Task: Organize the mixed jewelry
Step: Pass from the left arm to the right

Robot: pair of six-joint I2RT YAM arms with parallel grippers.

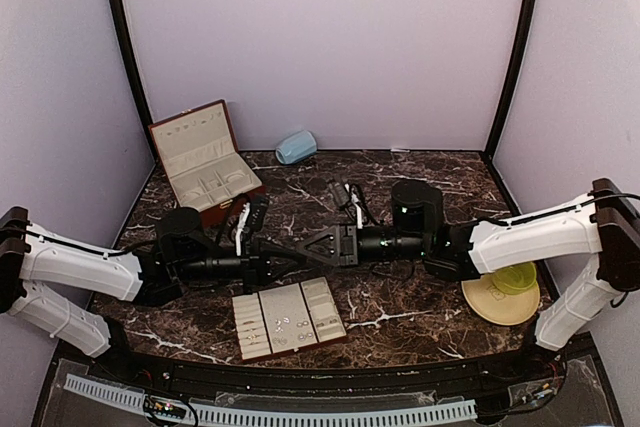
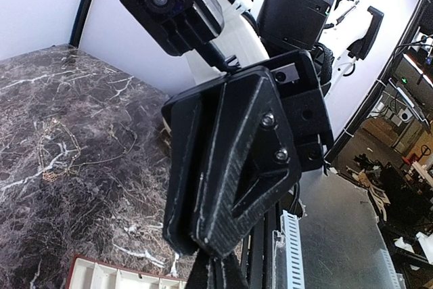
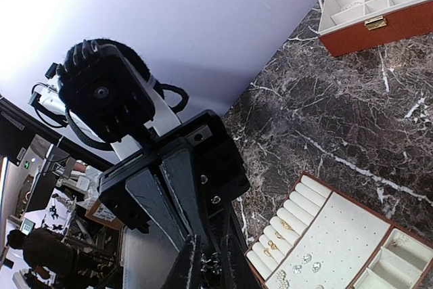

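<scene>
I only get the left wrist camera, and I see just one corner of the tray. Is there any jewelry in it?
Observer: Yes. The right wrist view shows gold rings tucked between the rolls at one end of the tray.
Operator: Anything else shiny?
Observer: A few small sparkly earrings sit on the dotted pad in the tray's middle section.
Operator: Where's the box?
Observer: The red-brown box stands open at the back left of the table, its lid tilted up.
</scene>
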